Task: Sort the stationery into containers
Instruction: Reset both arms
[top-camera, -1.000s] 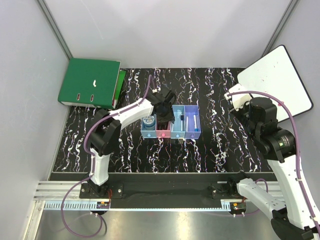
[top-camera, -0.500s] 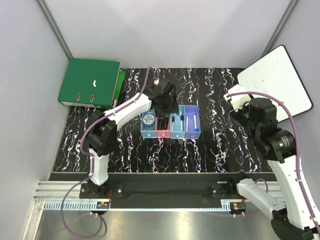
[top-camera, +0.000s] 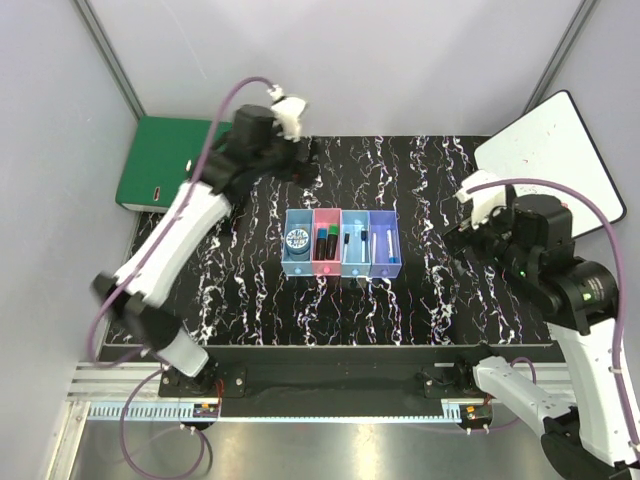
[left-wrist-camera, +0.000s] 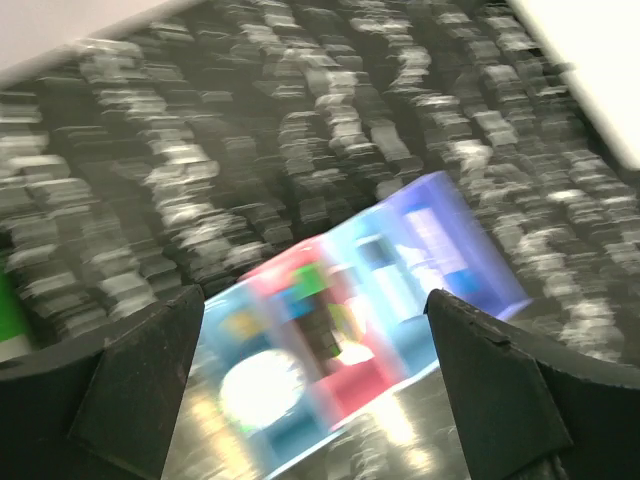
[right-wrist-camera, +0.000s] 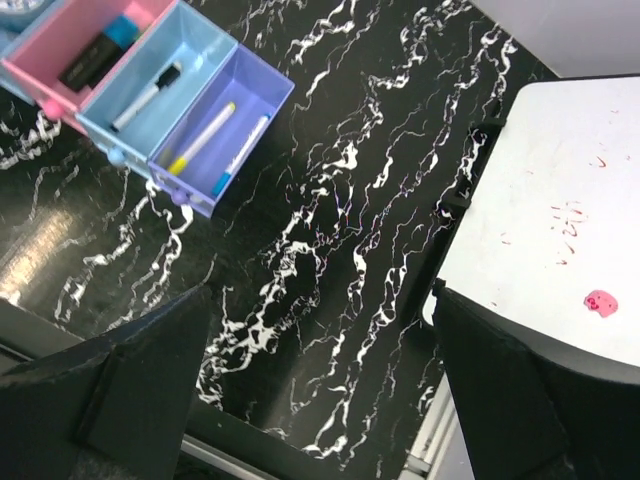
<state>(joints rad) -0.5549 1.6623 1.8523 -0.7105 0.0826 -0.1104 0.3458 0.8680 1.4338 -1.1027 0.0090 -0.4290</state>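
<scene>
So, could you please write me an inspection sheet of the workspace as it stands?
Surface: black marbled tabletop with white veins.
Job's things: round blue-rimmed tape roll, short black markers and thin white pens lie inside four joined translucent plastic bins.
Clutter: green ring binder at far left; black-rimmed white board at far right.
Grippers: left gripper and right gripper open, empty.
Cables: purple cables run in loose loops.
Surroundings: grey walls.

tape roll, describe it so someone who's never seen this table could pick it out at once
On the black marbled table, four joined bins sit in a row near the middle. The tape roll lies in the leftmost, light blue one. It is the only round, blue-rimmed item; the other bins hold straight markers and pens.
</scene>
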